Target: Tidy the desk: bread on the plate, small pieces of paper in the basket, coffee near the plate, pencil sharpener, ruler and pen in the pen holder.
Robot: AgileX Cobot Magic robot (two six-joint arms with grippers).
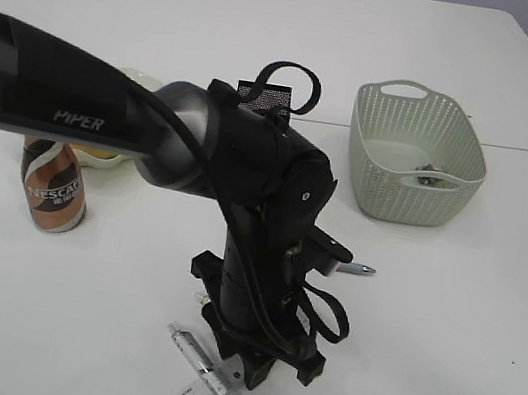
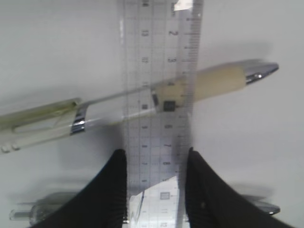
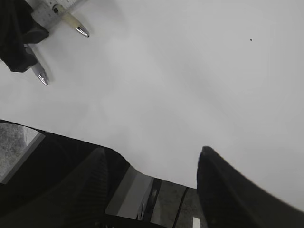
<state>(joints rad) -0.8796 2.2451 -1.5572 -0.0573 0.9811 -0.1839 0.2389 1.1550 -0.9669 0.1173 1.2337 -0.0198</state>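
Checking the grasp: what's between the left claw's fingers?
The clear ruler, lengthwise, flanked by both fingers in the left wrist view. A pen crosses it ahead of the fingertips.
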